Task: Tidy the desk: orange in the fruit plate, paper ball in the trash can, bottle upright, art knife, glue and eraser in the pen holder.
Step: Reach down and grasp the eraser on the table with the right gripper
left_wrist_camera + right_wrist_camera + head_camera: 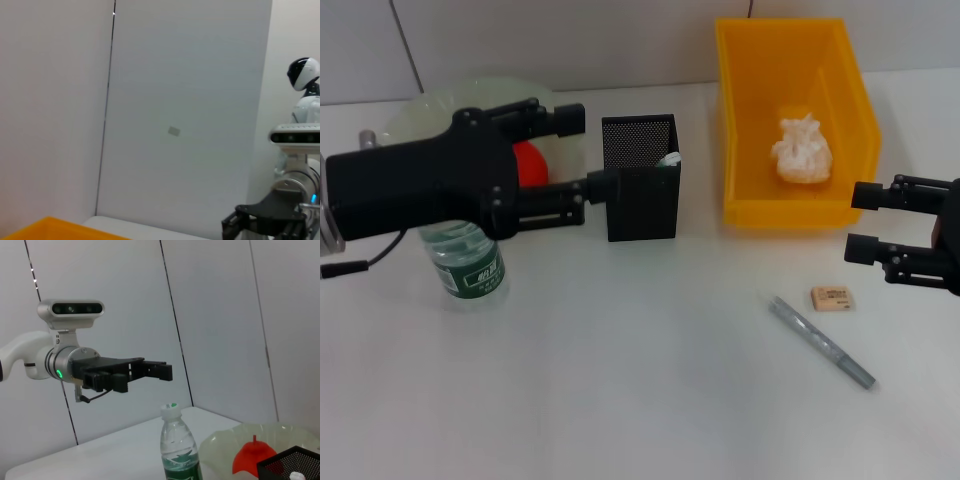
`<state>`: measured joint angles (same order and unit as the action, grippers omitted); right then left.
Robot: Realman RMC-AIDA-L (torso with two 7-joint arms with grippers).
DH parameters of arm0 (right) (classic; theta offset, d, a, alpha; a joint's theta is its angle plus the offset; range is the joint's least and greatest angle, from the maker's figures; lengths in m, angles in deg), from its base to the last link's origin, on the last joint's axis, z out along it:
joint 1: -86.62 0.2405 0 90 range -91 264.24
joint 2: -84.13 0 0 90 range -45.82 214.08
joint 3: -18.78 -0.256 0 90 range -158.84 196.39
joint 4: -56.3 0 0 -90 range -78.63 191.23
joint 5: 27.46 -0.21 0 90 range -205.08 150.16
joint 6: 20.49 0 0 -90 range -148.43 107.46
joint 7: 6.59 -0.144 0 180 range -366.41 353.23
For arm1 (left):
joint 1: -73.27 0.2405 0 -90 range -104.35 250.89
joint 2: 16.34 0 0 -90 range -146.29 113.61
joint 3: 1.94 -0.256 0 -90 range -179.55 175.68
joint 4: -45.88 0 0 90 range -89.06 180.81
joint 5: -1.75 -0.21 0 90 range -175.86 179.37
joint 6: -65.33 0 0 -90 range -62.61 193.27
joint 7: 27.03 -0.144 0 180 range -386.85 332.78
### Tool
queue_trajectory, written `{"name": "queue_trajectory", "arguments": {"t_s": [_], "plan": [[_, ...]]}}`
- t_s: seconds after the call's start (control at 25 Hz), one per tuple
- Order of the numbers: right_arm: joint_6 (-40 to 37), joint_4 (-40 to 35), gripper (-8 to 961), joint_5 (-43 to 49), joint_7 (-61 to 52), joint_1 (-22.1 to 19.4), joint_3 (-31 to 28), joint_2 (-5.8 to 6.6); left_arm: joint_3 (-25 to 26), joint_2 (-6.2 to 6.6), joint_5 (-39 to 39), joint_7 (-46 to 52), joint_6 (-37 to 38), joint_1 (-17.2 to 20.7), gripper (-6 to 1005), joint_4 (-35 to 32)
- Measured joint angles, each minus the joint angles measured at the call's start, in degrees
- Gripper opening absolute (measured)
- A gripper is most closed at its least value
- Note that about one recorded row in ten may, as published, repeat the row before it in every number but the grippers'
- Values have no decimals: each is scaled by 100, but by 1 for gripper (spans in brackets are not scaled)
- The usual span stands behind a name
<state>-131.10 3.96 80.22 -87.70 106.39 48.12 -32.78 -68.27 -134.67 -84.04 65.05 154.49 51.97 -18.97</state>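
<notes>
Nearest the table's front edge, toward the right, lies the grey art knife [821, 342], flat and slanted, with the small tan eraser [832, 297] just beside its upper end; neither is in the pen holder yet. Printing shows on the eraser's face but is too small to read.

Much of the tidying looks finished. A crumpled paper ball [801, 149] sits inside the yellow bin [745, 150] serving as trash can near the back right corner. An orange [528, 161], red-orange in colour, rests in the pale green fruit plate [420, 112] at the back left. In front of the plate the water bottle [466, 260] stands upright; its green label carries white characters that cannot be made out. A white-capped item, probably the glue [671, 158], pokes above the rim of the black mesh pen holder [640, 175] mid-table.

Above the plate and bottle hovers the left gripper [582, 155], fingers spread wide and empty, tips reaching the holder. At the right edge, above the eraser, the right gripper [860, 222] is likewise spread and empty.
</notes>
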Motion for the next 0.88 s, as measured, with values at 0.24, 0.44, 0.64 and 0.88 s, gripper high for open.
{"name": "queue_trajectory", "arguments": {"t_s": [0.24, 0.44, 0.64, 0.88], "plan": [[7, -293, 581, 60, -487, 161, 62, 10, 4, 5, -25, -250, 185, 8, 802, 280], [117, -678, 580, 497, -1219, 510, 72, 10, 6, 26, -35, -441, 293, 29, 802, 482], [285, -1210, 580, 1036, -2212, 909, 225, -26, 16, 53, -45, -692, 359, 78, 802, 788], [403, -1515, 579, 1209, -2907, 1066, 501, 31, 6, 64, -45, -790, 370, 143, 802, 822]]}}
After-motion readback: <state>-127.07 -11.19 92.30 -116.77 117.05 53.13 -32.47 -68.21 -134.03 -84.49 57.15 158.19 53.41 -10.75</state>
